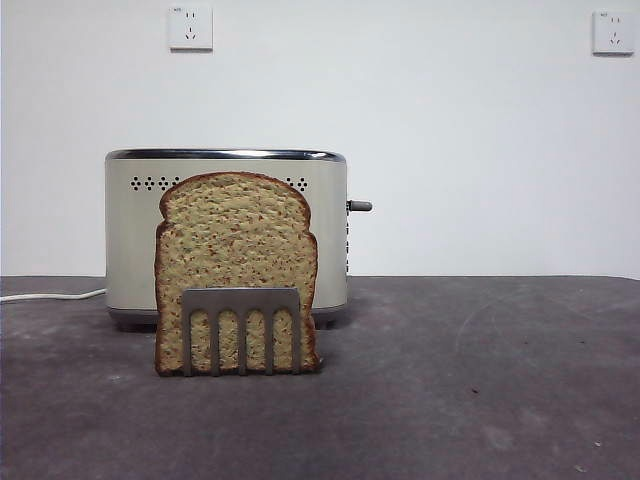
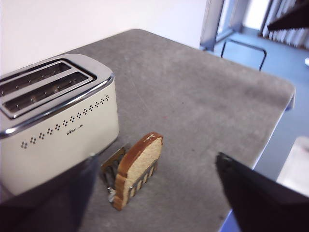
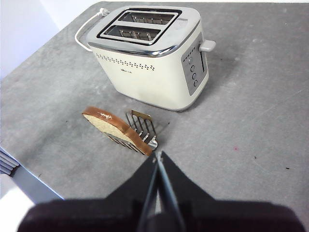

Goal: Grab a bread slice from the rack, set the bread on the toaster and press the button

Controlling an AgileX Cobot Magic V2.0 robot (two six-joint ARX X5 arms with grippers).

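Standing upright in the rack (image 1: 240, 330), the slice of bread (image 1: 236, 240) fills the near middle of the front view, its domed brown crust rising well above the rack's flat top band and its prongs crossing the lower part of its face. Directly behind it sits the toaster (image 1: 128, 240), cream-sided with a chrome top rim and rows of small vent holes; the button (image 1: 360, 206) sticks out sideways from its narrow end, and a white cord (image 1: 50, 296) trails off along the grey table (image 1: 480, 380). Two wall sockets (image 1: 190, 27) show high on the white wall; no arm appears in this view. Left wrist view: the left gripper (image 2: 154, 193) hangs above the table with its two dark jaws spread wide apart, grasping nothing; between them lie the slice of bread (image 2: 140, 166), seen edge-on, in the rack (image 2: 112, 166) and, just beside the rack, the toaster (image 2: 58, 130) with its two top slots bare. The table's far edge (image 2: 270, 111) and a floor beyond it are visible. Right wrist view: the right gripper (image 3: 158, 166) is poised above the table with its jaws pressed together to a thin seam, clenched on nothing. Just past its tip stands the rack (image 3: 142, 128) with the slice of bread (image 3: 113, 126) in it, apart from the toaster (image 3: 149, 77) beyond; the button (image 3: 207, 46) juts from the toaster's control end, and the cord (image 3: 87, 29) loops from the opposite end.
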